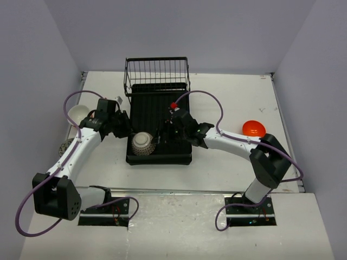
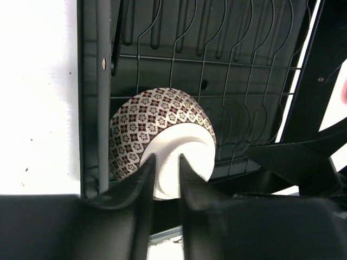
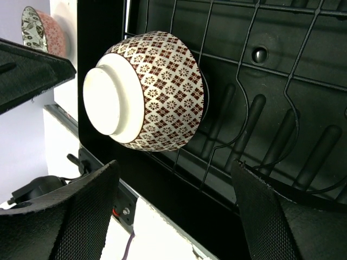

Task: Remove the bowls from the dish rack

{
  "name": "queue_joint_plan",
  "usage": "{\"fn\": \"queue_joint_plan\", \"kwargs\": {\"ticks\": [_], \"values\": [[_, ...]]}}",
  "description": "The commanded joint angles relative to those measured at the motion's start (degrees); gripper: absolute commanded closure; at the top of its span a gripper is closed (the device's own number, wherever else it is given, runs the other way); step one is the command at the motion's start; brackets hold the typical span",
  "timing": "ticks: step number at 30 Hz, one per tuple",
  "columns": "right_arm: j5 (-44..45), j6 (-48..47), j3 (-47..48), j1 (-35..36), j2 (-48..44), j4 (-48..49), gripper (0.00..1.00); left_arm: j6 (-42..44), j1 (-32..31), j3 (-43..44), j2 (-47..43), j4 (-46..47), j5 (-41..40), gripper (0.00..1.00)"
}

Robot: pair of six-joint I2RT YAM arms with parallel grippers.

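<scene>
At the near-left corner of the dish rack [image 1: 162, 105], a patterned bowl [image 1: 142, 143] lies upside down and tilted against the wire pegs. Its white foot is turned outward, so the foot ring looks like the easiest part to pinch. The left gripper [image 2: 165, 162] hangs at the rack's left edge, lined up with that foot, its jaws parted only a little and empty. The right gripper [image 3: 174, 173] hovers over the rack's middle, spread wide and holding nothing, probably so the bowl is left clear for the other arm. Left of the rack, a white bowl [image 1: 77, 112] and a grey patterned bowl [image 1: 66, 146] sit on the tabletop [image 1: 217, 162]. An orange bowl [image 1: 253, 128] sits to the rack's right. All three look already unloaded. The wire basket [image 1: 157, 76] stands upright at the rack's far end.
</scene>
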Motion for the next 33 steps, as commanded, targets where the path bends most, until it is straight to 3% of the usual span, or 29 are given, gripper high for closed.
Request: {"fn": "queue_joint_plan", "kwargs": {"ticks": [1,3,6,14,25,33], "values": [[0.11,0.84,0.09,-0.06,-0.86,0.74,0.16,0.42,-0.79,0.22,-0.25,-0.30,0.11,0.72],[0.37,0.84,-0.26,-0.06,-1.13,0.65,0.16,0.68,-1.06,0.22,-0.34,-0.56,-0.25,0.59],[0.81,1.02,-0.88,-0.15,-1.48,0.65,0.16,0.69,-1.32,0.13,-0.60,-1.09,-1.30,0.52],[0.99,1.37,-2.37,-0.15,-2.54,0.30,0.15,1.21,-1.50,-1.01,-1.57,-2.32,-4.37,0.41],[2.22,2.43,-3.78,-0.32,-3.33,0.65,0.15,2.18,-1.50,-4.44,-2.27,-3.55,-8.16,0.40],[2.04,2.78,-3.60,-0.85,-3.50,0.65,0.15,2.97,-1.50,-6.20,-3.59,-5.30,-12.62,0.58]]}}
